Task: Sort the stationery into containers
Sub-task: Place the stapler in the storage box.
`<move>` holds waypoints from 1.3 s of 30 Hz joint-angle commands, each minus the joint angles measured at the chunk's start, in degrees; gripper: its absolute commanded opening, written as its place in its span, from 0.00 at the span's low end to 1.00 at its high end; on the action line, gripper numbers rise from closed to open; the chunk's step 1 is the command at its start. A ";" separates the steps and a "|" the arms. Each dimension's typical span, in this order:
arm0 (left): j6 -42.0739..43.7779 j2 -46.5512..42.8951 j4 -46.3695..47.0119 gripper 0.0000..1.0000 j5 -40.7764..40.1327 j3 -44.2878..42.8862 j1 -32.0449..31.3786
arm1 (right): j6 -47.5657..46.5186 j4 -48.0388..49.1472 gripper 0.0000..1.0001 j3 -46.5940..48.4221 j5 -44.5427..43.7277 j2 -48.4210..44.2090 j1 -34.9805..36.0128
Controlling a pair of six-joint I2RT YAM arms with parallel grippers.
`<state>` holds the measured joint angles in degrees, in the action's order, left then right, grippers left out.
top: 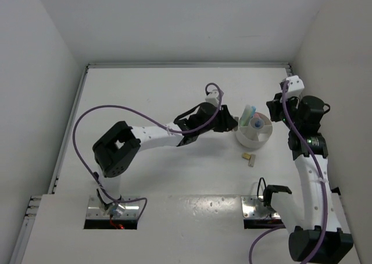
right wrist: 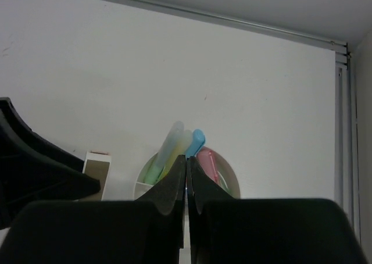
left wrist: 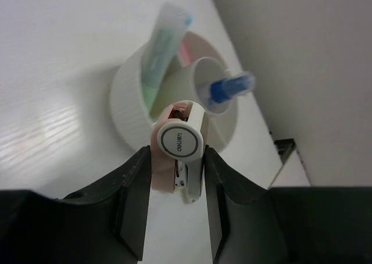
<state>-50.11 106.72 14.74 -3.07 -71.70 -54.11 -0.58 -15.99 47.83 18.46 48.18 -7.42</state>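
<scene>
My left gripper [top: 230, 123] [left wrist: 177, 154] is shut on a small white-and-pink stapler [left wrist: 181, 143] and holds it at the left rim of the round white tub [top: 246, 141] [left wrist: 125, 110]. The tub holds a green stick [left wrist: 164, 40], a pink stick [left wrist: 185, 53] and a blue-capped clear bottle [left wrist: 228, 89]. My right gripper [top: 274, 110] [right wrist: 186, 162] is shut and empty, just right of the tub [right wrist: 232, 179]. The right wrist view shows green [right wrist: 156, 166], yellow [right wrist: 178, 146], blue [right wrist: 198, 140] and pink [right wrist: 207, 161] sticks in it. A tan block [top: 249, 157] lies on the table in front of the tub.
White walls enclose the table on the left, back and right. The right wall is close behind my right arm [top: 308, 159]. A purple cable [top: 87, 124] loops over the table's left side.
</scene>
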 commanded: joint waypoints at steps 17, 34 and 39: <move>19.69 11.14 25.16 0.00 8.18 -9.25 -4.25 | -0.04 6.32 0.00 -3.62 -7.02 0.86 -0.23; 22.51 16.68 26.92 0.00 3.34 -8.10 -4.78 | -0.04 7.38 0.00 -3.62 -8.18 0.86 -0.75; 24.44 17.21 28.58 0.00 2.72 -8.10 -4.78 | -0.56 7.38 0.00 -3.62 -6.33 1.39 -0.75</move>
<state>-28.40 123.68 38.74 0.75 -78.50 -58.08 -0.47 -11.60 44.58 10.74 49.41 -7.79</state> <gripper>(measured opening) 0.421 0.002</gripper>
